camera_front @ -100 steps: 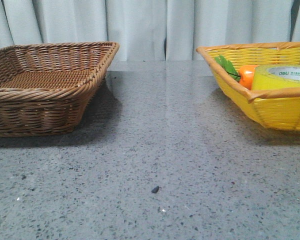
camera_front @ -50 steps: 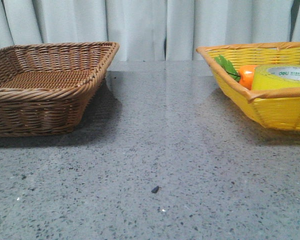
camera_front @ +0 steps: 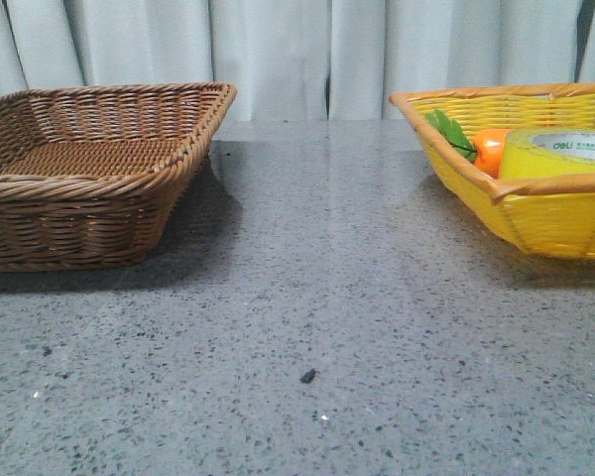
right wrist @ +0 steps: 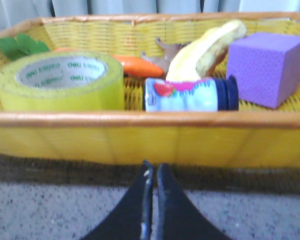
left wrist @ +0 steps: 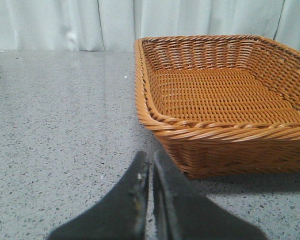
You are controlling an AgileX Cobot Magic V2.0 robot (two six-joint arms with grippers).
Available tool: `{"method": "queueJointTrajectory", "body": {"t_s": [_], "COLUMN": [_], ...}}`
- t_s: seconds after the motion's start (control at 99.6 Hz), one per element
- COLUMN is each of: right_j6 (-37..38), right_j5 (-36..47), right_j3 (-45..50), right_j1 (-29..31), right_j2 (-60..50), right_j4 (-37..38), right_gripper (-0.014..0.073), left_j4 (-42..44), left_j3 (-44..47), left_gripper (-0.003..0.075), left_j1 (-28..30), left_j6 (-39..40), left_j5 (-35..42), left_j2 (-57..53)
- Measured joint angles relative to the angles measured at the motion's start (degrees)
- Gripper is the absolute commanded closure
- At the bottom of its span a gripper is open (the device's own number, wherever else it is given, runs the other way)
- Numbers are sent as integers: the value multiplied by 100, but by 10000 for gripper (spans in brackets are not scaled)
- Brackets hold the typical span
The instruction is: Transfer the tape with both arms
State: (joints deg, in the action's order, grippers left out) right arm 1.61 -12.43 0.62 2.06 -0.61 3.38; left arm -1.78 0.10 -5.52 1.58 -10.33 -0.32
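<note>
Two baskets on the grey speckled bench (camera_front: 317, 297), well apart. Brown wicker basket (camera_front: 89, 178) on the left: nothing visible inside, only the woven floor shows in front and left wrist views.

Yellow basket (camera_front: 535, 213) on the right holds everything. The tape (right wrist: 60, 82) lies flat near the front wall at one end, "deli" core facing up. Behind it is the carrot (right wrist: 137, 66), orange body just past the roll, with its green leaves (right wrist: 20, 46) at the far corner. Beside the tape is a small bottle (right wrist: 190, 95) on its side, white label with red print, dark cap towards the purple cube (right wrist: 265, 67). The cube sits at the other end. A pale yellow banana-like item (right wrist: 207, 50) leans between bottle and cube, with something brown behind it, too blurred to tell.

Left gripper (left wrist: 151, 165): jaws clenched, nothing between them, low over the bench just outside the brown basket. Right gripper (right wrist: 152, 172): jaws clenched, empty, outside the yellow basket's front wall.
</note>
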Motion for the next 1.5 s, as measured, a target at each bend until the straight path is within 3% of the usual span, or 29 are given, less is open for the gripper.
{"method": "queueJointTrajectory", "body": {"t_s": [0.191,0.391,0.682,0.994,1.094,1.164,1.204,1.214,1.274,1.495], "right_j6": [0,0,0,0,0,-10,-20,-20,-50,-161], "right_j5": [612,689,-13,-1277,-1562,-1714,-1812,-1947,-2099,-2566], "right_j3": [0,-12,-1021,-2482,-2981,-3317,-3510,-3779,-4027,-4790], "right_j1": [0,0,0,0,0,0,0,0,0,-581], "right_j2": [0,0,231,1859,2487,2924,3178,3548,3903,5028], "right_j4": [0,-25,-601,-727,-736,-736,-750,-763,-776,-776], "right_gripper": [660,660,660,650,577,473,403,312,279,284], "left_j4": [-17,35,83,98,98,98,98,98,98,98], "left_j3": [0,-77,-873,-1534,-1617,-1661,-1670,-1674,-1674,-1683], "left_gripper": [741,741,741,741,741,741,741,741,741,741], "left_j1": [0,0,0,0,0,0,0,0,0,0], "left_j6": [0,0,0,0,0,0,0,0,0,0], "left_j5": [119,172,135,216,278,304,334,358,379,392], "left_j2": [0,0,472,1422,1615,1690,1708,1733,1746,1746]}}
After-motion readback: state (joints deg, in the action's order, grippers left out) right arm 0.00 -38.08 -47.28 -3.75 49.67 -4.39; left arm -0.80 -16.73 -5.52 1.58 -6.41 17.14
